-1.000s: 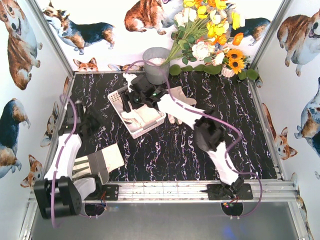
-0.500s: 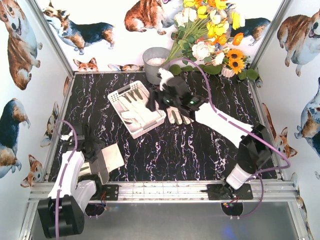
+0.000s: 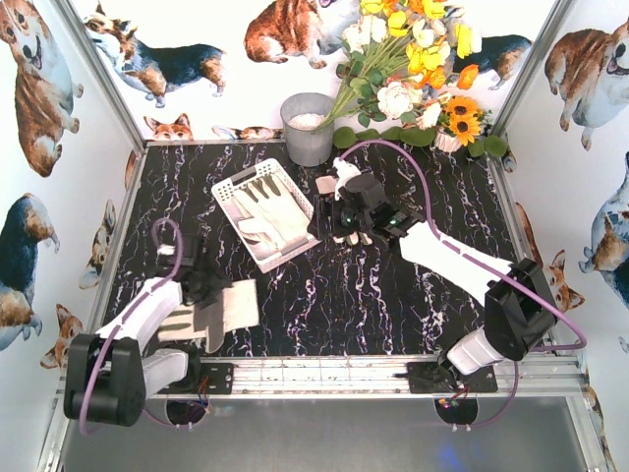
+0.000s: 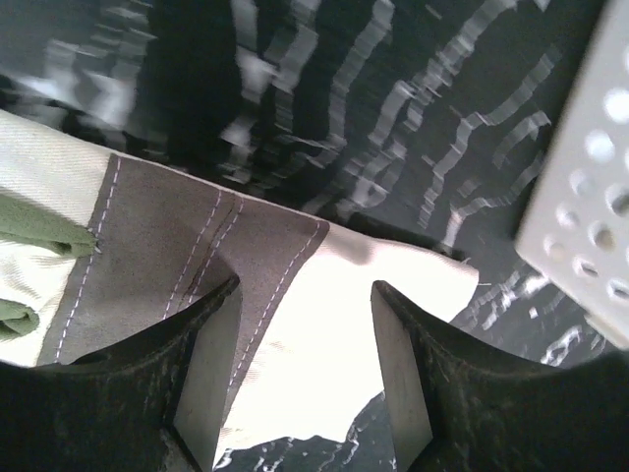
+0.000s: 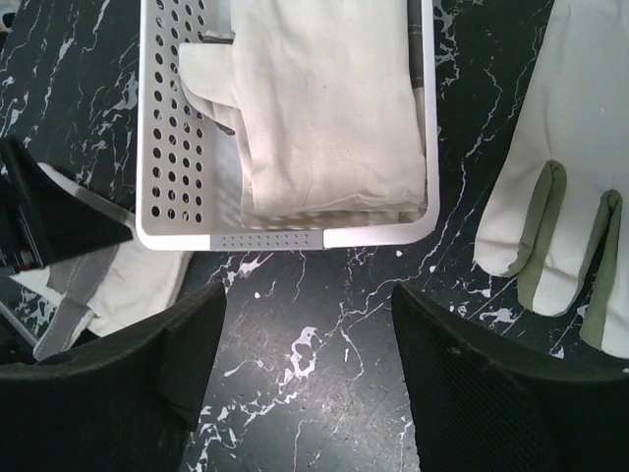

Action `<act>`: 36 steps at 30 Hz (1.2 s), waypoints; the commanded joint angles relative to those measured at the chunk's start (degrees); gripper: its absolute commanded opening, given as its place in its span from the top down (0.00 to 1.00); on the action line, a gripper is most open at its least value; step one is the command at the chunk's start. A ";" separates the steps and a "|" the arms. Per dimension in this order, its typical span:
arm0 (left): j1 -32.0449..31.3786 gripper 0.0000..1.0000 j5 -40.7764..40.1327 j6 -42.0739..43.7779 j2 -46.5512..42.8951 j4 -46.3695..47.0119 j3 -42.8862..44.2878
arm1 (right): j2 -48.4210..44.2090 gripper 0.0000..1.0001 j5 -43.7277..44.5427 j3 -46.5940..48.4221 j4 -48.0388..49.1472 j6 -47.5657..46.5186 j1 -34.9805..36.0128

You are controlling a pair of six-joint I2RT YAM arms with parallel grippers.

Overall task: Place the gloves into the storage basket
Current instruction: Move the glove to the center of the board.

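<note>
storage basket (image 5: 275,238): gloves (image 5: 324,108) lie flat inside | left gripper (image 4: 305,295): jaws part shut, astride loose glove (image 4: 295,344) cuff near-left of basket | right gripper (image 5: 310,295): jaws released, empty, over bench (image 5: 324,393) just before basket; third glove (image 5: 570,167) waits right of basket

The right gripper (image 5: 307,324) hangs over the black marbled worktop (image 5: 88,88) with its two dark fingers (image 5: 128,393) spread wide and nothing between them. Just beyond the fingertips lies the near end of the white basket (image 5: 265,239), its walls dotted with holes. Inside it, stacked gloves (image 5: 324,108) lie cream side up and fill most of the floor. A loose glove (image 5: 570,167) rests on the worktop to the right, apart from the basket, its fingers showing greenish patches. A third glove (image 5: 118,275) lies at the left, near the basket's corner, partly under a dark arm part (image 5: 49,216).
</note>
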 commanded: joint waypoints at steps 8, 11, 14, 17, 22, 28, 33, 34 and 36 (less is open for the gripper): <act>-20.78 0.51 4.56 -8.95 -4.16 9.64 -7.82 | -3.36 0.31 -2.13 -3.92 -3.03 1.96 0.17; -24.18 0.51 6.31 -7.21 -3.49 11.40 -7.24 | -3.85 0.31 -4.03 -4.62 -7.29 3.81 0.16; -27.54 0.51 10.72 -5.16 -0.30 17.02 -6.64 | -3.74 0.32 -8.88 -5.83 -10.13 6.34 0.15; -32.54 0.51 12.76 -3.38 4.73 20.33 -4.16 | -3.69 0.35 -14.43 -9.74 -8.27 10.60 0.17; -38.56 0.49 11.41 -2.26 7.53 20.24 -0.94 | -2.99 0.42 -19.53 -15.24 -3.22 15.55 0.17; -38.15 0.42 6.36 -2.04 2.41 10.97 4.09 | 0.40 0.47 -20.75 -16.85 -3.00 15.69 0.72; -32.97 0.41 1.53 -3.55 -1.01 -4.32 7.02 | 5.02 0.49 -21.61 -14.79 -2.51 15.02 3.39; -31.01 0.41 2.26 -3.91 -2.07 -5.35 6.27 | 6.08 0.50 -21.65 -14.37 -1.94 15.15 3.94; -26.61 0.41 4.57 -4.66 -5.03 -6.09 3.60 | 8.35 0.51 -22.39 -13.78 -0.19 15.94 4.64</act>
